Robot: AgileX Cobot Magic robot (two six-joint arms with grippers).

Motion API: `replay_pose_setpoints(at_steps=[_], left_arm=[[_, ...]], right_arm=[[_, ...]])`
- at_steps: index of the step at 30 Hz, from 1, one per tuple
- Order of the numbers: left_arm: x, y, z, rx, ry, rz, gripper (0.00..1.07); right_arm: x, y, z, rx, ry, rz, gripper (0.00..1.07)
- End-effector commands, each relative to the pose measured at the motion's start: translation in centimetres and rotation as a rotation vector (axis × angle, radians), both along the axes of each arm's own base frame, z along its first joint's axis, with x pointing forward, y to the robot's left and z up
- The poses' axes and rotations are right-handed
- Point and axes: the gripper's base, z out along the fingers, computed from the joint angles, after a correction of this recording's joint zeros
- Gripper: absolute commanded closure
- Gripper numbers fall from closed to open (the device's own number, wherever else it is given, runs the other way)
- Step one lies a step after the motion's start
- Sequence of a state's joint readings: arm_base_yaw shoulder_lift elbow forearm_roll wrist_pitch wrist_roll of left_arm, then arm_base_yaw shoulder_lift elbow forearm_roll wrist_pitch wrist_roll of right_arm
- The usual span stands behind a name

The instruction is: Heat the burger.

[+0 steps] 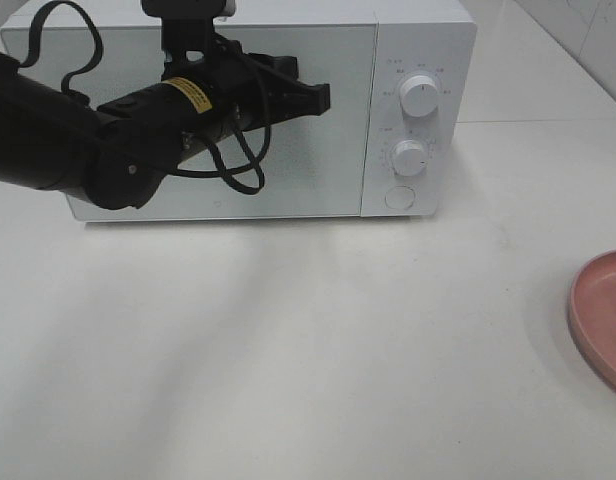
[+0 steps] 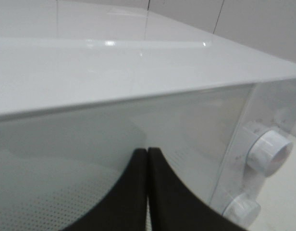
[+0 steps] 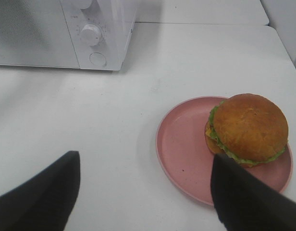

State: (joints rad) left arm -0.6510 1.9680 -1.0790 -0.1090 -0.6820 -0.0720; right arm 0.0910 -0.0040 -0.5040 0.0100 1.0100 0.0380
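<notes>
The burger [image 3: 246,129], with a golden-brown bun and green lettuce, sits on a round pink plate [image 3: 186,154]; the right wrist view looks down on it from above. My right gripper [image 3: 145,185] hangs open over the table beside the plate, holding nothing. In the exterior high view only the plate's edge [image 1: 600,310] shows at the right, and the burger is out of frame. A white microwave [image 1: 288,160] stands at the back with its door closed. My left gripper [image 1: 323,97] is shut, its black fingertips [image 2: 138,192] pressed together in front of the door's upper part.
Two white knobs [image 1: 419,95] [image 1: 409,157] and a round button [image 1: 399,197] sit on the microwave's right panel. The white table [image 1: 288,350] stretches between the microwave and the plate. A tiled wall stands behind the microwave.
</notes>
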Motion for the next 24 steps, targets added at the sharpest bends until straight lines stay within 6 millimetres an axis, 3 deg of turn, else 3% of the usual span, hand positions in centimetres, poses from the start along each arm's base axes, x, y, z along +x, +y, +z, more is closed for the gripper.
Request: replay_pose_setpoints(at_steps=[1,9,17,19,20,22,23,24], left_arm=[[1.8,1.0,0.6,-0.087,0.0,0.107,1.07],[0.6,0.2,1.3,-0.02,0.066,0.042,1.07],[-3.3,-1.5,3.0,0.156,0.252,-0.095,1.02],[-4.7,-1.4,2.9,0.233,0.372,-0.131,0.86],[-4.7,-1.4,2.9,0.233,0.372,-0.131,0.86],[-5.8,-1.0,3.0,0.296,0.476,-0.154,0.49],[-5.8,-1.0,3.0,0.296,0.476,-0.154,0.49],[-6.4,-0.6,3.2,0.332,0.534,-0.166,0.2]], right_arm=[[-0.3,0.0,0.0,0.003,-0.04,0.002,0.33],[-0.3,0.0,0.0,0.003,-0.04,0.002,0.33],[-0.3,0.0,0.0,0.003,-0.04,0.002,0.33],[-0.3,0.0,0.0,0.003,-0.04,0.002,0.33],[-0.3,0.0,0.0,0.003,-0.04,0.002,0.33],[-0.3,0.0,0.0,0.003,-0.04,0.002,0.33],[-0.3,0.0,0.0,0.003,-0.04,0.002,0.33],[-0.3,0.0,0.0,0.003,-0.04,0.002,0.33]])
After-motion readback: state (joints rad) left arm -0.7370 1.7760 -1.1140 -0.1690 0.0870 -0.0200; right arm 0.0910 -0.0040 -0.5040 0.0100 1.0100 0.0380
